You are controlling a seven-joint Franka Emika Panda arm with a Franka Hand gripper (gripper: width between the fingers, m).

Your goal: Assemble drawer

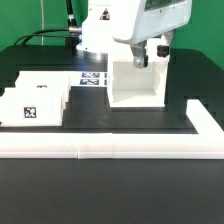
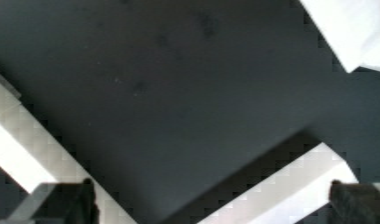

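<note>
exterior view: trays (image 1: 35, 100) left | casing (image 1: 135, 88) right | border wall (image 1: 110, 148) before both

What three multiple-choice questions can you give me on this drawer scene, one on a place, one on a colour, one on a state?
1. Where does the casing stand relative to the trays?
A. On top of them
B. To the exterior view's right
C. To the exterior view's left

2. What colour is the table?
A. Red
B. Yellow
C. Black

3. How is the tool?
A. Open, holding nothing
B. Shut on a tray
C. Shut on the casing

Answers: 1 B, the trays lie near the exterior view's left edge; 2 C, the bare surface is black in both views; 3 A, the wrist view shows its fingers apart with only table between.
</note>
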